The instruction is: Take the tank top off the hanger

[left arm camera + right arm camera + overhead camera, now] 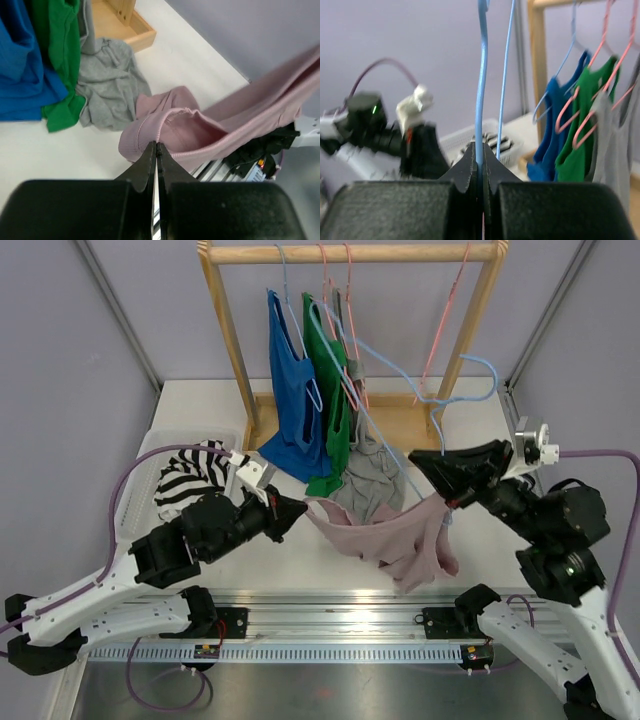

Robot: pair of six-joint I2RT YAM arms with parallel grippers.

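– Starting at the near edge, what is held by the left gripper?
– A ribbed edge of the pink tank top is clamped in it. No gap is seen between the fingers in the left wrist view.
– Where is the rest of the garment found?
– It is slung left to right above the table, sagging between the two arms, so its long axis is taken to run across the scene. Its right end is gathered up at the right gripper.
– What is gripped there?
– The blue hanger is pinched, and its wire is seen rising straight out of the closed fingertips in the right wrist view. Whether a strap is looped over the wire there cannot be told.
– So which way is the pull decided?
– The hanger lies to the right of the left gripper and slightly farther off. The cloth is judged to be freed by being drawn leftward and nearer, away from the wire, with the hanger also moved by the right arm.
– Anything farther off to be minded?
– The wooden rack with the other hanging tops is set just beyond the stretched cloth.
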